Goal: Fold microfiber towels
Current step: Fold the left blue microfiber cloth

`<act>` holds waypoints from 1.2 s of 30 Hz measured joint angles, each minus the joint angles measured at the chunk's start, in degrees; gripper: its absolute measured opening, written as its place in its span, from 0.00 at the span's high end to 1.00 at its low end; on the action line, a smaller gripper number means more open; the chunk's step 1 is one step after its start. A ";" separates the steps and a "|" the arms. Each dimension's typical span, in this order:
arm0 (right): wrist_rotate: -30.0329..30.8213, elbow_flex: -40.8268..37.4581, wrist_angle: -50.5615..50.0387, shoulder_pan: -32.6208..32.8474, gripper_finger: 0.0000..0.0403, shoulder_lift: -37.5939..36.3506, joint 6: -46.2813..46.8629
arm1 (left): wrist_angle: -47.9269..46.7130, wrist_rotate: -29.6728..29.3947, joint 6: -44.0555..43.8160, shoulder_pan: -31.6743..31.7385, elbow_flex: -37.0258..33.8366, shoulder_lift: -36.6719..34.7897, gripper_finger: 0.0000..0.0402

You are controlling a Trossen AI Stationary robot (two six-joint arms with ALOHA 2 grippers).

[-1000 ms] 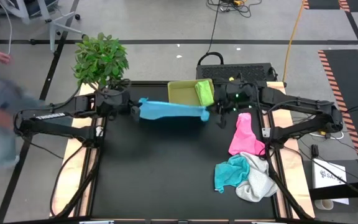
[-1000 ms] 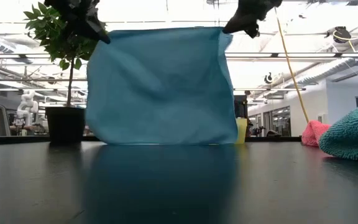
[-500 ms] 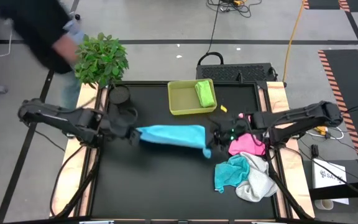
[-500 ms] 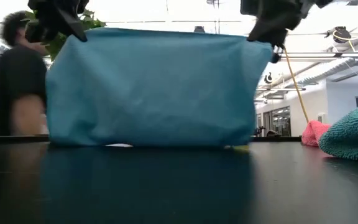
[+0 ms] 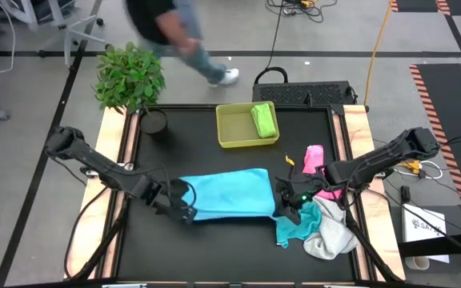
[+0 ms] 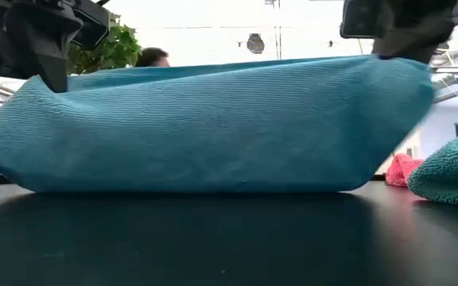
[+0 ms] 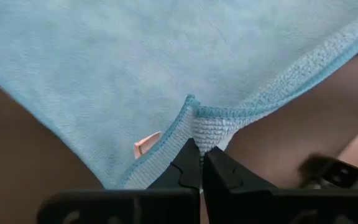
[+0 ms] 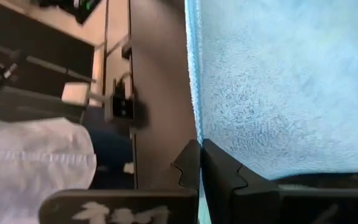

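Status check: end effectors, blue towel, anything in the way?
Left end effector and right end effector both shut on light blue microfiber towel, draped onto table. Teal and white towel heap touching its right edge.

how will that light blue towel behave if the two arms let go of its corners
Probably floppy: the light blue towel sags between the left gripper and right gripper, both shut on its edge. It would likely drop flat onto the table, not slide; its ribbed weave looks grippy.

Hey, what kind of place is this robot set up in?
Probably a robotics lab or workshop: cables run over a grey floor with hazard-striped mats, and a person walks past the table.
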 joint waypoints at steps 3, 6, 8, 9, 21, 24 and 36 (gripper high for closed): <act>-0.08 -1.29 0.45 1.13 1.00 0.00 0.00 | 3.04 -0.33 -2.24 -1.12 0.00 1.14 0.99; -0.01 -2.59 2.89 1.02 1.00 0.44 0.75 | 2.53 -1.59 -5.10 -2.00 0.00 1.42 1.00; -0.02 -3.12 3.48 1.02 1.00 1.28 0.70 | 2.28 -2.70 -6.96 -2.53 0.00 1.42 0.99; -0.06 -3.23 3.59 1.02 1.00 2.00 0.19 | 1.90 -3.06 -7.62 -2.75 0.00 1.44 0.99; 5.82 -3.49 6.10 -8.00 1.00 6.19 -11.32 | -8.12 -5.31 -15.67 -2.35 0.00 1.44 0.99; 5.19 -3.49 6.56 -10.84 1.00 6.19 -13.39 | -11.41 -7.21 -15.77 -1.12 0.00 1.44 0.98; 4.10 -3.49 6.21 -19.36 1.00 6.19 -20.67 | -16.80 -10.84 -6.75 7.40 -0.02 1.44 0.95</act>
